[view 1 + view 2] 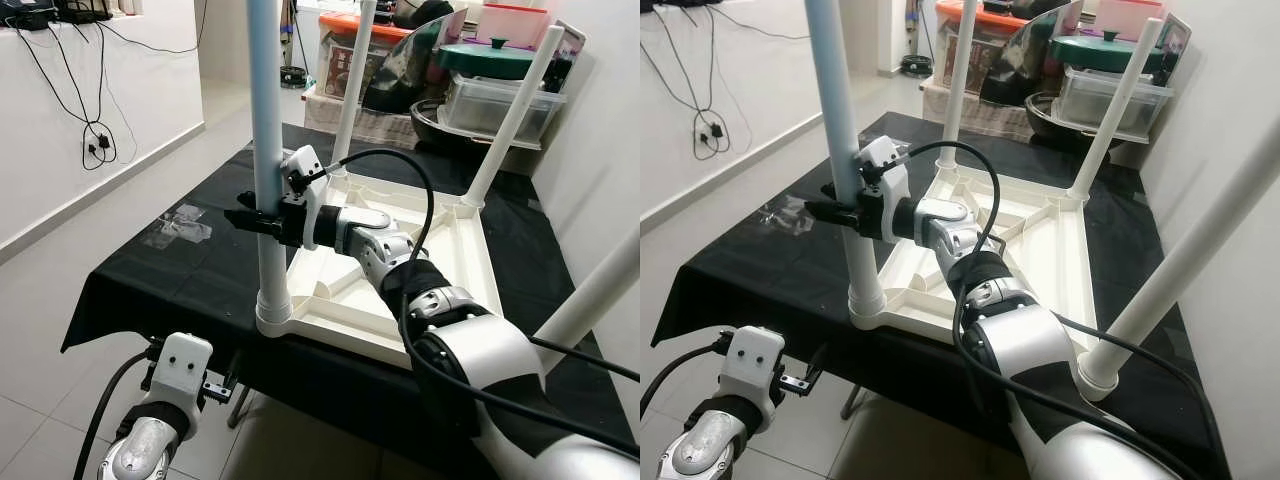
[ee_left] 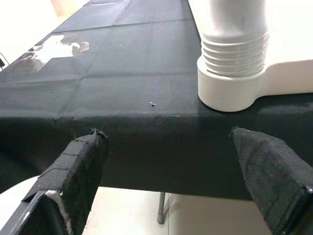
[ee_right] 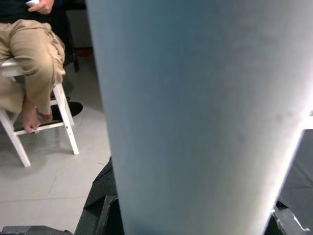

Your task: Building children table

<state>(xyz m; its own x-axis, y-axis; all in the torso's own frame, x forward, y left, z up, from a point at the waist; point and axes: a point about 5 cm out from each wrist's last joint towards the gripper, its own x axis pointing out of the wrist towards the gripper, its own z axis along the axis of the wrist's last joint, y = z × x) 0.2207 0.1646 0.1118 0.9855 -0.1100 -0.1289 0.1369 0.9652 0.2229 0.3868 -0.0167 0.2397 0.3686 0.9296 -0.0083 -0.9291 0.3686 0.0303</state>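
The white children's table [image 1: 455, 255] lies upside down on a black-clothed work table [image 1: 140, 285], all its legs pointing up. My right gripper [image 1: 256, 220] is shut on the near-left leg [image 1: 266, 110], a little above its threaded socket [image 1: 273, 305]. That leg [image 3: 205, 117] is pressed close between the black fingers [image 3: 100, 215] in the right wrist view. My left gripper [image 2: 171, 171] hangs open below the cloth's front edge, facing the same socket [image 2: 234, 73]; nothing lies between its fingers [image 2: 76, 171].
A crumpled clear plastic bag [image 1: 180, 225] lies on the cloth to the left. Storage boxes and pans [image 1: 495, 85] are stacked behind the table. Cables [image 1: 95, 135] hang on the left wall. A person sits on a white stool [image 3: 34, 58] nearby.
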